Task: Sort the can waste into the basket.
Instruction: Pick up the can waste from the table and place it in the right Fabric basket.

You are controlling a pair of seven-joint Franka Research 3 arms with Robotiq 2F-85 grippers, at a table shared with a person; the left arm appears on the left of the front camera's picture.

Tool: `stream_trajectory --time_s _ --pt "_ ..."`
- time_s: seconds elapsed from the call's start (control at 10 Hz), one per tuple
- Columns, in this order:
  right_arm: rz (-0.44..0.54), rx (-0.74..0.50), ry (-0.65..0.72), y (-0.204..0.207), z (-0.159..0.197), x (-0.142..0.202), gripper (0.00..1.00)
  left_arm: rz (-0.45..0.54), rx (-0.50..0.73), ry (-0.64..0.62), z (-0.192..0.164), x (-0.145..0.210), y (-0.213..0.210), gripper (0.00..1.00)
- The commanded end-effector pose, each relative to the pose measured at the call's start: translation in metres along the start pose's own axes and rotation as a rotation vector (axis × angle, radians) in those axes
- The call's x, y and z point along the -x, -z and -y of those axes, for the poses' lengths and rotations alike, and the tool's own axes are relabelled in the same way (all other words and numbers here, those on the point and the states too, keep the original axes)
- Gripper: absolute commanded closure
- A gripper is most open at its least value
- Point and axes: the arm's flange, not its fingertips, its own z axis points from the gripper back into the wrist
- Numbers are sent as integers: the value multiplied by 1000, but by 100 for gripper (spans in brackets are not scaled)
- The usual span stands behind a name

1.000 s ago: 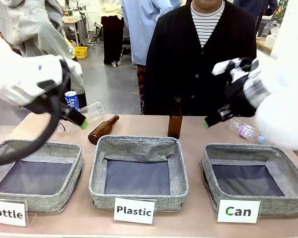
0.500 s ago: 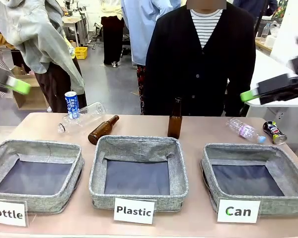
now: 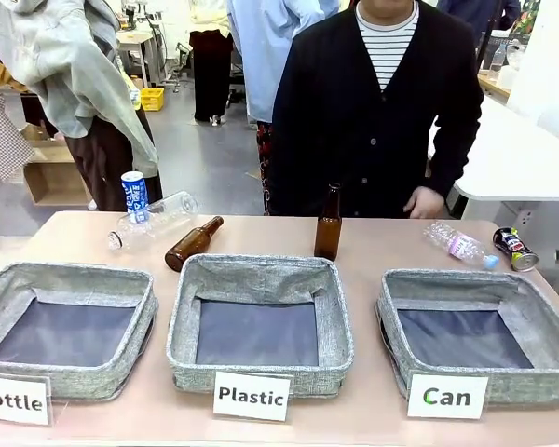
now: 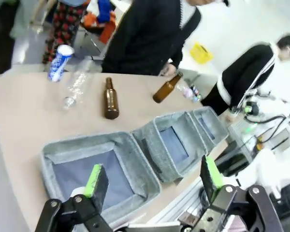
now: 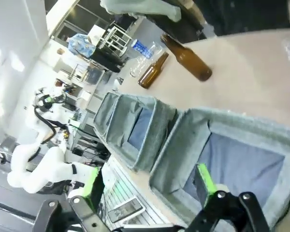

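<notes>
The blue can [image 3: 134, 196] stands upright at the table's far edge, well beyond the fingers [image 4: 94, 178] of the left gripper [image 4: 151, 166] and off to their left. The black can [image 3: 514, 249], silver-topped, lies on its side just past the basket [image 3: 447, 279]. That grey basket, signed "Can", its dark lining bare, sits just ahead of the fingers [image 5: 205, 180] of the right gripper [image 5: 147, 173].

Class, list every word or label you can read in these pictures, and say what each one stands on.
"Bottle": left sign, before the left basket.
"Plastic": middle sign, before the middle basket.
"Can": right sign, before the right basket.
Too small to read: print on the blue and white can, the black can and the pink bottle label.
</notes>
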Motion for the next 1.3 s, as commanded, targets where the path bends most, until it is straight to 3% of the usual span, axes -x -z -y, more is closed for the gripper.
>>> stream_trajectory --time_s 0.0,0.2,0.3,1.2 --pt "-2 -12 19 48 -3 52 0 47 35 -81 -10 119 61 0" --pt "28 29 76 52 10 55 0 107 35 -119 -27 128 64 0" --pt "-9 -12 55 17 26 11 0 46 18 -109 -54 34 -11 0" --pt "-32 5 86 15 23 14 0 46 18 -109 -54 34 -11 0"
